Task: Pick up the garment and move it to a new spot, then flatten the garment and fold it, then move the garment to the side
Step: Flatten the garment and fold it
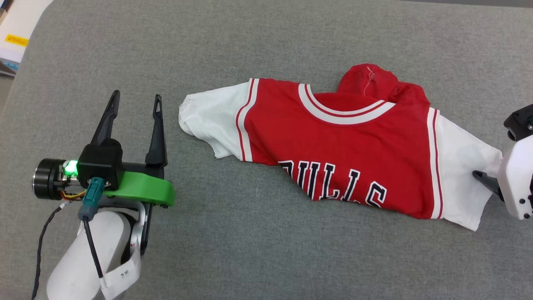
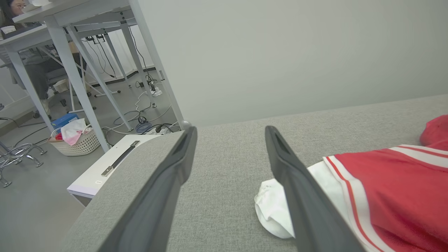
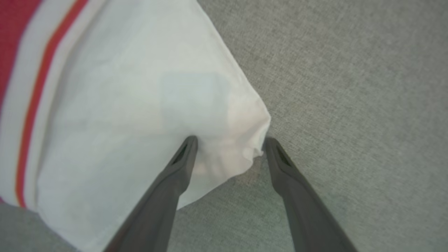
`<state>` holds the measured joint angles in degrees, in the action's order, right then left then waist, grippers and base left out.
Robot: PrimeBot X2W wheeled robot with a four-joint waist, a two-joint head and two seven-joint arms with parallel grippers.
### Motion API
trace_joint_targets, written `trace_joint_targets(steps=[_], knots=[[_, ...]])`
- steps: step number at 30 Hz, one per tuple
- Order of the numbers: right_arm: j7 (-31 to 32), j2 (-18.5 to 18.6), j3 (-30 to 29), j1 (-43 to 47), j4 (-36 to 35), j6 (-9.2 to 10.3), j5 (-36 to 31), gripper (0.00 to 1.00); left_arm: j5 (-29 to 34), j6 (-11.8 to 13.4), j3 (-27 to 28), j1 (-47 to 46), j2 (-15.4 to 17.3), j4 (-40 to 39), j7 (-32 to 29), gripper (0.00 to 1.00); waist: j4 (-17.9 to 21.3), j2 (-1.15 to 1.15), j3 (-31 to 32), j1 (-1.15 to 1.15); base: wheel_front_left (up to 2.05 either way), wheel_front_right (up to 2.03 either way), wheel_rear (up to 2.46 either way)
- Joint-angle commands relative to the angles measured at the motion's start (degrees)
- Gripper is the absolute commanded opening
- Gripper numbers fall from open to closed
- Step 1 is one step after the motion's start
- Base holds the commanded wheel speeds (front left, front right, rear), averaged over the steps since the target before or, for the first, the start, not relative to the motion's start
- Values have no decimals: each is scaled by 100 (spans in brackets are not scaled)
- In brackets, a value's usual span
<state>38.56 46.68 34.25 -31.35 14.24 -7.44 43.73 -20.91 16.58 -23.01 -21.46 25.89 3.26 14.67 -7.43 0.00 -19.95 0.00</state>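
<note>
The garment [image 1: 345, 150], a red jersey with white sleeves and a black "BULLS" print, lies crumpled on the grey table [image 1: 250, 250], with its lower part tucked under. My left gripper [image 1: 137, 95] stands open and empty just left of the garment's left sleeve [image 2: 273, 206]. In the left wrist view the left gripper [image 2: 230, 128] has that sleeve beside its right finger. My right gripper [image 1: 489, 177] is at the right sleeve. In the right wrist view the right gripper [image 3: 230, 139] is open, its fingers straddling the corner of the white sleeve [image 3: 133, 105], one finger on the cloth.
The table's left edge drops to a white cabinet [image 2: 105, 168] and floor. Beyond it stand desk legs, cables and a wicker basket [image 2: 75, 140]. A person sits at the far desk [image 2: 21, 21]. A white box [image 1: 16, 33] is at the top left.
</note>
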Motion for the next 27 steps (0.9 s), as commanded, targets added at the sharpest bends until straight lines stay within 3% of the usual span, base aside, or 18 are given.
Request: trace_joint_targets(steps=[1, 4, 5, 6, 14, 22, 27], knots=[[-5, -82, 203, -14, 103, -5, 44, 100, 107, -68, 82, 105, -82, 15, 32, 100, -114, 0, -125, 0, 0, 0, 0], [-168, -165, 422, -6, 271, -5, 141, 100, 234, -177, 239, 148, -190, 61, 32, 100, -87, 0, -119, 0, 0, 0, 0], [-271, -171, 490, -24, 329, -5, 171, 47, 279, -220, 313, 155, -214, 68, 32, 100, -63, 0, -104, 0, 0, 0, 0], [-370, -173, 539, -48, 369, -5, 179, 0, 319, -250, 381, 157, -229, 60, 32, 100, -34, 0, -87, 0, 0, 0, 0], [-1517, -142, 521, -438, 536, -5, 133, 0, 557, -690, 811, 34, -193, 198, 32, 100, 296, 0, 140, 0, 0, 0, 0], [-2351, -106, 135, -566, 621, -5, -56, 0, 393, -1519, 886, -770, 10, 559, -32, 100, 548, 0, 296, 0, 0, 0, 0], [-2476, -119, 40, -518, 507, -5, -126, 0, 153, -2093, 633, -1592, 147, 1000, -827, 100, 656, 0, 245, 0, 0, 0, 0]])
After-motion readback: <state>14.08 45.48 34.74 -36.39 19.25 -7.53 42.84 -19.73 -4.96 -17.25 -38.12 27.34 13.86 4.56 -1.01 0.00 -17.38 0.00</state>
